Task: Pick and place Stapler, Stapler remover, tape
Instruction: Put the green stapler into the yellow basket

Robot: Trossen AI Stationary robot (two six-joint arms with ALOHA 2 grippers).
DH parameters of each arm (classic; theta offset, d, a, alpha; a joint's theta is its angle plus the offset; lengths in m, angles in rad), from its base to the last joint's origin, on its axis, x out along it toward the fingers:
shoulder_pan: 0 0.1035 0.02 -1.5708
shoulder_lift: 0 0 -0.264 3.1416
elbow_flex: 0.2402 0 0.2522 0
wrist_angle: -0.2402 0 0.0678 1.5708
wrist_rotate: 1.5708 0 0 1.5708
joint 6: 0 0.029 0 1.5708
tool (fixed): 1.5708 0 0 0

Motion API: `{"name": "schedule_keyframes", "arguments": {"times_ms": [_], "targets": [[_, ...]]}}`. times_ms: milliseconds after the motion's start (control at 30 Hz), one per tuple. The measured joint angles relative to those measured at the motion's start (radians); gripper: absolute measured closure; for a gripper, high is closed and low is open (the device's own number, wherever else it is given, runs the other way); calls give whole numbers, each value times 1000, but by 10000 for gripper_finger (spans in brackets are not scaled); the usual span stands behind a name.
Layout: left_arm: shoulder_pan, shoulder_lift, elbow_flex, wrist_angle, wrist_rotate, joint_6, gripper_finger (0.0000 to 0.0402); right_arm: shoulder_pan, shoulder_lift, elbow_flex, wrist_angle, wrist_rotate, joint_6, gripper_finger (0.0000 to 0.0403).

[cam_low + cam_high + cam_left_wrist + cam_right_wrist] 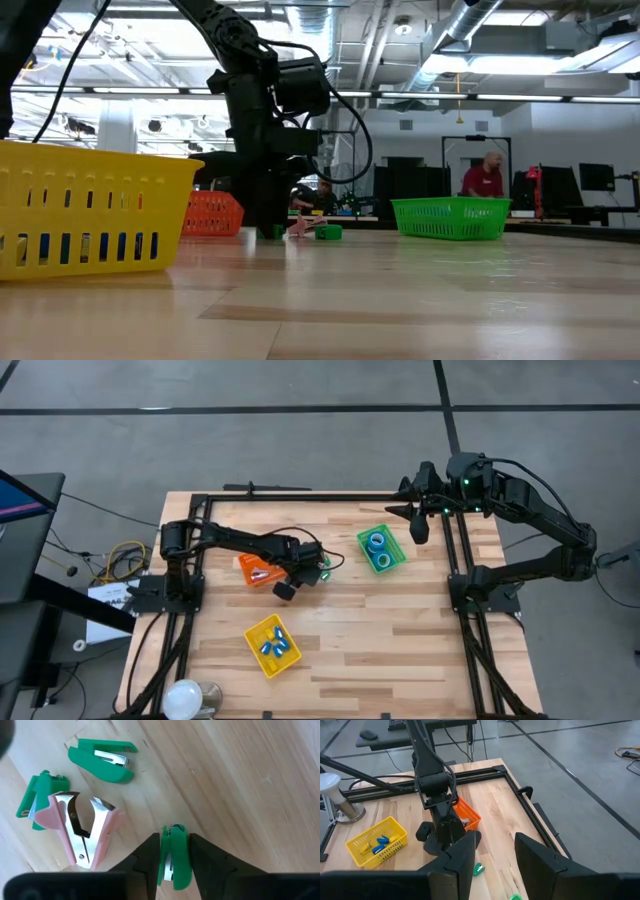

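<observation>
My left gripper (173, 839) is over the table's middle (312, 572), pointing down, shut on a small green stapler (174, 857). Beside it on the wood lie two more green staplers (102, 760) (40, 795) and a pink staple remover (85, 832) with metal claws. Two blue tape rolls (378, 549) lie in the green bin (396, 546). My right gripper (492, 845) is open and hovers past the green bin near the table's far right (418, 530), touching nothing. My left gripper pinches the green stapler's body (176, 870) between its two fingers, coming from above and pointing down. The fingers lie on its two long sides. The stapler stands on edge at table level (277, 232); whether it is lifted clear, I cannot tell.
An orange bin (252, 568) sits just left of my left gripper. A yellow bin (272, 645) with small blue pieces stands toward the near edge. A black frame rail (455, 560) runs along the table's sides. Bare wood lies between the bins. People show in the room behind (487, 175).
</observation>
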Motion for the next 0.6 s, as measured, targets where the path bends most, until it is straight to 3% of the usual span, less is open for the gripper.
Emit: {"name": "schedule_keyframes", "arguments": {"times_ms": [233, 600], "targets": [[0, -36, 2, -5, -1, -3, 320, 0, 0, 0, 0, 0, 0, 272], [-1, -271, 2, -1, 12, -6, 325, 0, 0, 0, 0, 0, 5, 272]]}}
